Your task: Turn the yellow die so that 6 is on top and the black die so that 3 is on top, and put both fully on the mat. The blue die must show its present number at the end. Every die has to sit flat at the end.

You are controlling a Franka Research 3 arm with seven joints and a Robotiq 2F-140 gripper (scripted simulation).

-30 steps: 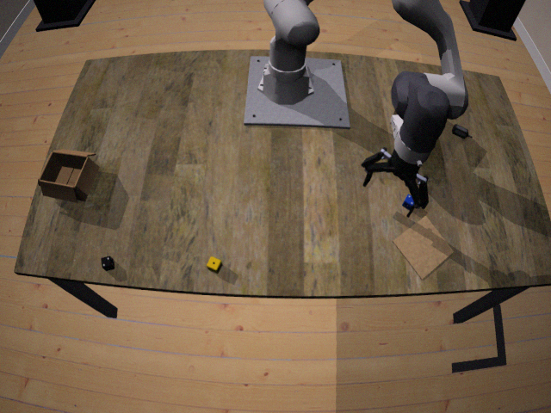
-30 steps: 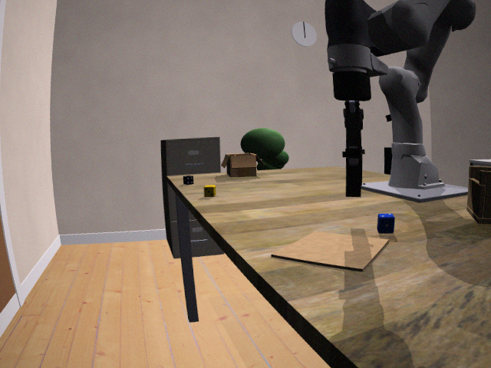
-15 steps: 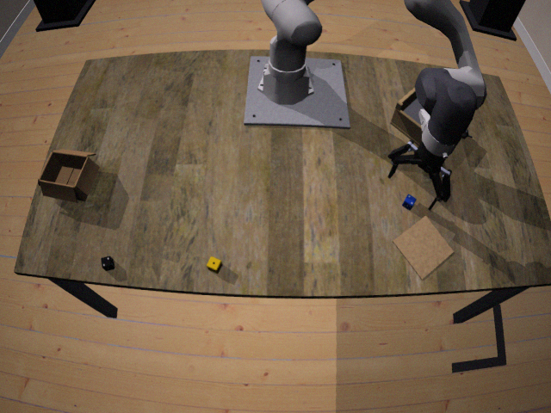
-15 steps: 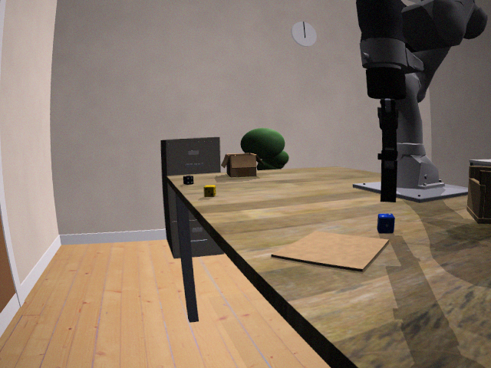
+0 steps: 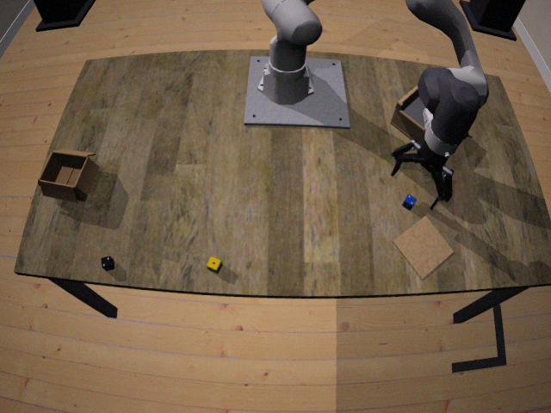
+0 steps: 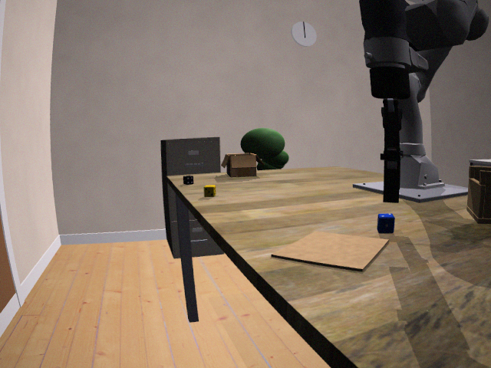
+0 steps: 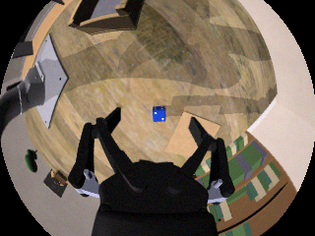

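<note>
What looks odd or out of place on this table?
Nothing looks damaged or spilled. The square mat lies askew to the table's edges, though that may be intended. The dice sit flat.

Compared with the frame from 1.0 s ago, the gripper (image 5: 411, 191) (image 6: 391, 201) (image 7: 156, 118) has shifted sideways, away from the arm's base side. In the top view, one finger overlapped the blue die (image 5: 409, 201) (image 6: 386, 223) (image 7: 158, 114); the die now shows uncovered, just outside the jaws. In the exterior view, it went from off to one side of the jaws to nearly below them. A box (image 5: 407, 122) behind the jaws, previously hidden by the arm in the top view, now shows partly. The shadow across the mat (image 5: 424, 247) (image 6: 331, 249) (image 7: 184, 135) now falls beside it.
</note>
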